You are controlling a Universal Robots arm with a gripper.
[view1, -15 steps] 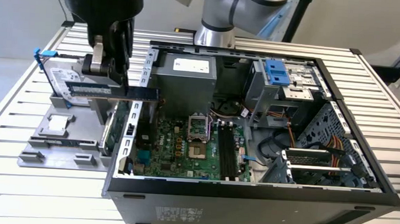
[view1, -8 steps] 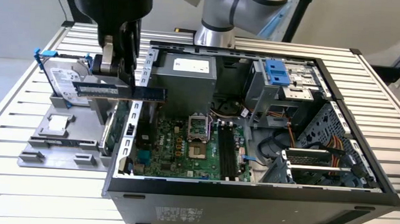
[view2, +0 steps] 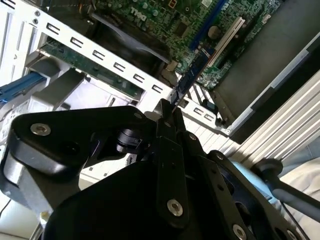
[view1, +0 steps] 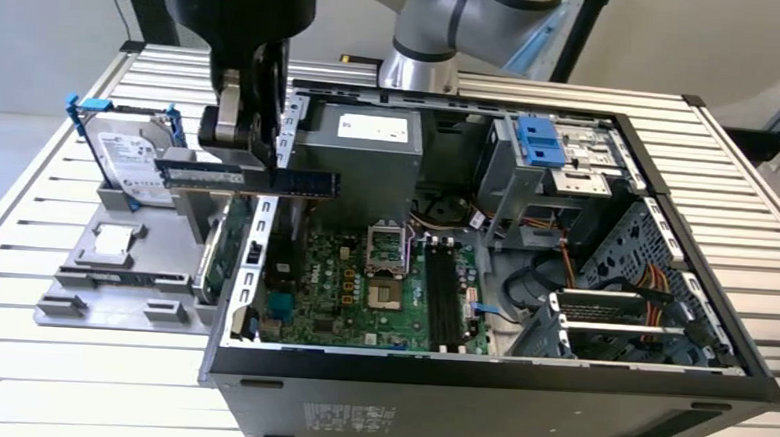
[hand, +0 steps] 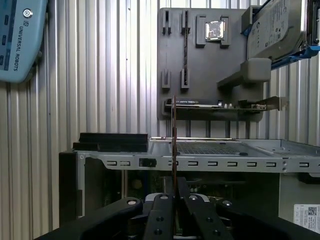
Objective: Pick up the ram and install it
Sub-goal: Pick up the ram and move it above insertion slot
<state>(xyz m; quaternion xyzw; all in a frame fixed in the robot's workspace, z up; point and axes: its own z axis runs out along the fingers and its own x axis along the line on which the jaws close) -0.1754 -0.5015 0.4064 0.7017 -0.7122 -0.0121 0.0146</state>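
The ram hangs in the air, level and lengthwise, at about 10 o'clock from the middle of the case in the exterior view, above the case's side wall. The gripper pinches it at about mid-length, closed narrow on the 2 flat faces. That grip probably serves to keep the stick balanced and its lower edge free to go into a socket. The first wrist view shows the ram edge-on as a thin line running out from between the fingers, which suggests it sits straight in the grasp.

At 9 o'clock from the ram stands the drive, propped on the grey fixture. The card stands on edge at 6 o'clock, between fixture and case. By my reading the ram is lifted clear of the fixture and not yet installed. The slots lie well apart from it, at 4 o'clock on the board.

The ram's contact edge and notch cannot be made out. The gripper covers its middle, and in the first wrist view its chips are hidden. Whether the slots' latches are open, or any slot is filled, is too small to tell. The arm is cut off at 12 o'clock in the exterior view.
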